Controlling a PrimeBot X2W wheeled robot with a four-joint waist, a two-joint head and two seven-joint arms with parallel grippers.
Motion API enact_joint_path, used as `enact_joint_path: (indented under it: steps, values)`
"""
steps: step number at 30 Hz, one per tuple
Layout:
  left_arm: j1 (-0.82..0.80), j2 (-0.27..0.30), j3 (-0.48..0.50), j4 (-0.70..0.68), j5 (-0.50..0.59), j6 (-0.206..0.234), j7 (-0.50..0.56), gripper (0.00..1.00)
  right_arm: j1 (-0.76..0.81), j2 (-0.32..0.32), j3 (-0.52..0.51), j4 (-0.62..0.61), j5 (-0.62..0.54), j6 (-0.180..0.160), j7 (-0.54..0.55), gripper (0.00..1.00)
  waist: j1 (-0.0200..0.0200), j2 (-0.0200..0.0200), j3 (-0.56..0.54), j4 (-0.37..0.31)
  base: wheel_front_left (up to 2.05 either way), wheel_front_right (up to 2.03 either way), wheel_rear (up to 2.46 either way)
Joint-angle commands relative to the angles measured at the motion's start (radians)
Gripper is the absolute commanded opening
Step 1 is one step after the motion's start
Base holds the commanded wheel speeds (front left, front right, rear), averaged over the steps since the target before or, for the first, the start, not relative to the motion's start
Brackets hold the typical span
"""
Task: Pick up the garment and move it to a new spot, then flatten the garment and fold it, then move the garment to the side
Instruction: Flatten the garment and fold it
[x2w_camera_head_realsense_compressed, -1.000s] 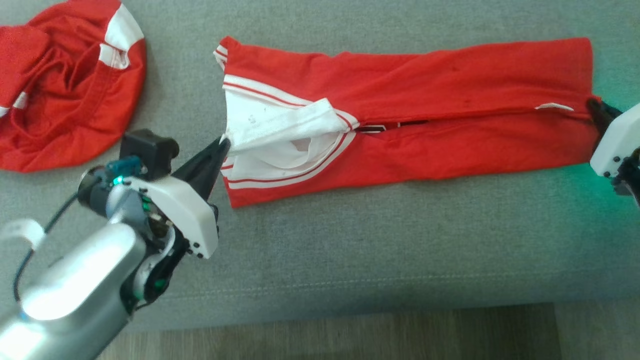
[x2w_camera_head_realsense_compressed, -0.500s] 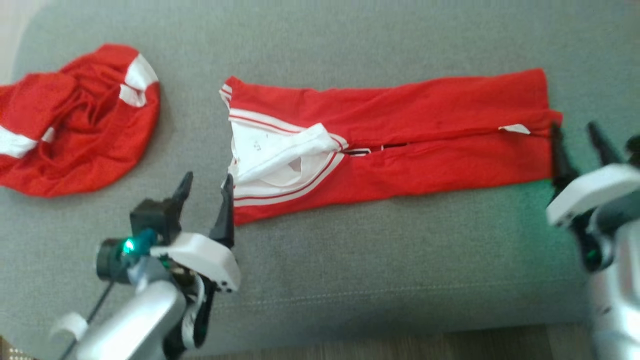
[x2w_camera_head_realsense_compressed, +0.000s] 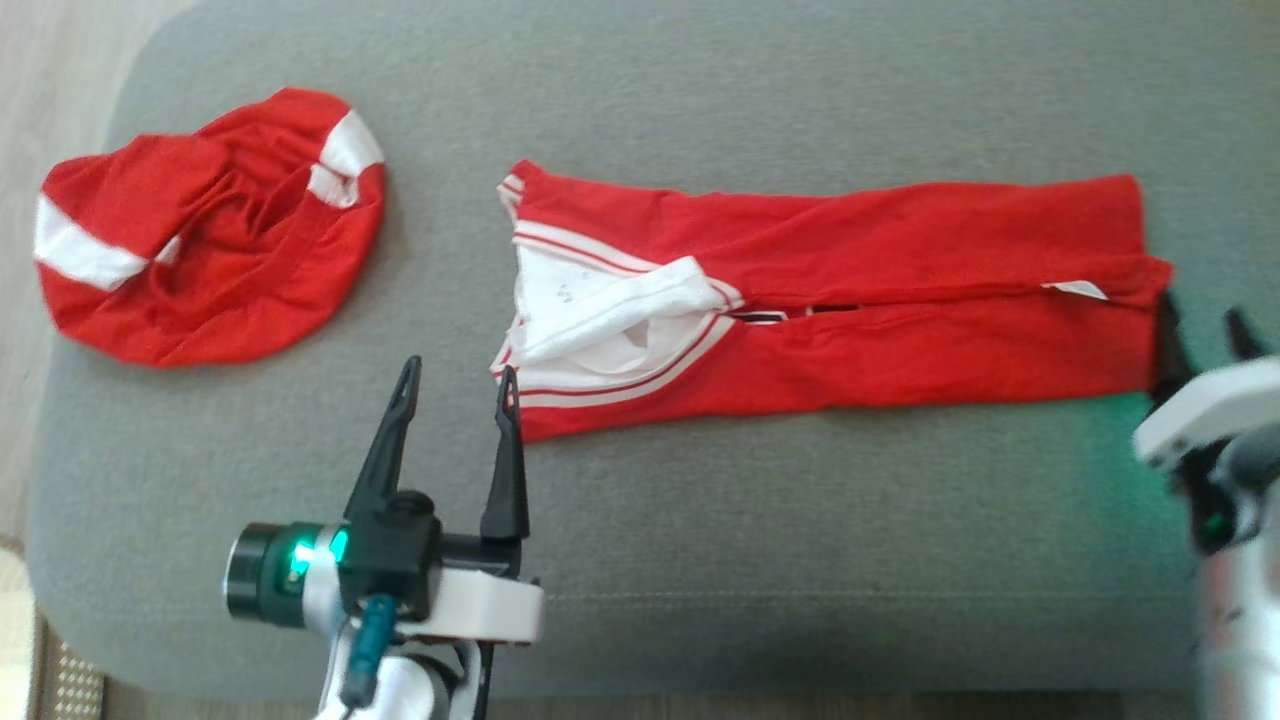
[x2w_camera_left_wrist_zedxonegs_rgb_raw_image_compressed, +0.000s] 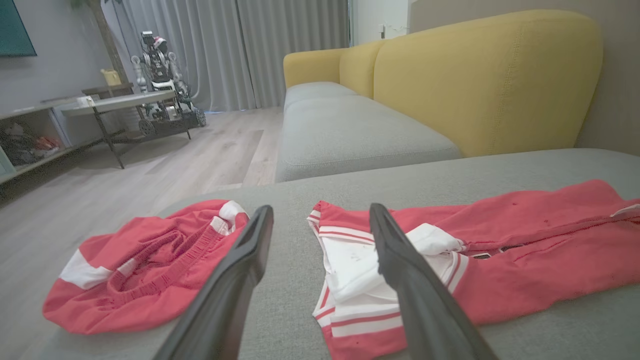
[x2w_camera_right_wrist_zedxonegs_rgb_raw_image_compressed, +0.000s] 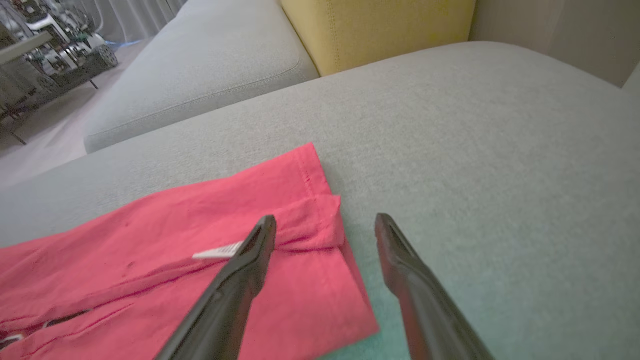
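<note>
Both sets of jaws spread wide, nothing held.
My left gripper (x2w_camera_head_realsense_compressed: 459, 367) sits at seven o'clock in the head view, fingers pointing to twelve; my right gripper (x2w_camera_head_realsense_compressed: 1200, 308) stands at three o'clock, fingers also toward twelve, its pale housing below them.

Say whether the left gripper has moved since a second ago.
Yes. The left gripper released the long folded red-and-white garment and drew back from it across the grey cushion, toward its near edge.

A grey cushion (x2w_camera_head_realsense_compressed: 760, 560) bears two things. The garment (x2w_camera_head_realsense_compressed: 900, 290) lies flat in a long strip. A crumpled red heap (x2w_camera_head_realsense_compressed: 200, 270) lies well apart, leftward
</note>
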Motion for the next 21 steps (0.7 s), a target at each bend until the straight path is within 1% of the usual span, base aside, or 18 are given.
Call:
enact_joint_path:
  steps: [1, 5, 10, 13, 18, 21]
  values:
    - [-0.020, -0.005, 0.039, -0.026, 0.038, 0.005, -0.012, 1.00, -0.079, -0.037, -0.003, -0.004, -0.043, 0.000, 0.022, 1.00, 0.0001, -0.0001, 0.013, 0.025, 0.00, 0.00, 0.00]
    - [-0.007, -0.033, 0.040, -0.029, 0.095, -0.001, -0.012, 1.00, -0.158, -0.078, -0.064, 0.077, -0.124, 0.000, 0.071, 1.00, 0.0001, -0.0001, 0.033, 0.062, 0.00, 0.00, 0.00]
    - [0.009, -0.066, 0.054, -0.025, 0.118, -0.020, -0.012, 1.00, -0.209, -0.117, -0.118, 0.178, -0.229, 0.000, 0.137, 1.00, 0.0001, -0.0001, 0.050, 0.098, 0.00, 0.00, 0.00]
    - [0.015, -0.082, 0.068, -0.023, 0.125, -0.032, -0.012, 1.00, -0.226, -0.117, -0.130, 0.228, -0.259, 0.000, 0.167, 1.00, 0.0001, -0.0001, 0.056, 0.107, 0.00, 0.00, 0.00]
    - [0.021, -0.095, 0.083, -0.019, 0.136, -0.054, -0.012, 1.00, -0.239, -0.127, -0.150, 0.277, -0.293, 0.000, 0.174, 1.00, 0.0001, -0.0001, 0.059, 0.113, 0.00, 0.00, 0.00]
    - [0.023, -0.103, 0.092, -0.015, 0.145, -0.069, -0.012, 1.00, -0.250, -0.131, -0.167, 0.326, -0.313, 0.000, 0.185, 1.00, 0.0001, -0.0001, 0.059, 0.115, 0.00, 0.00, 0.00]
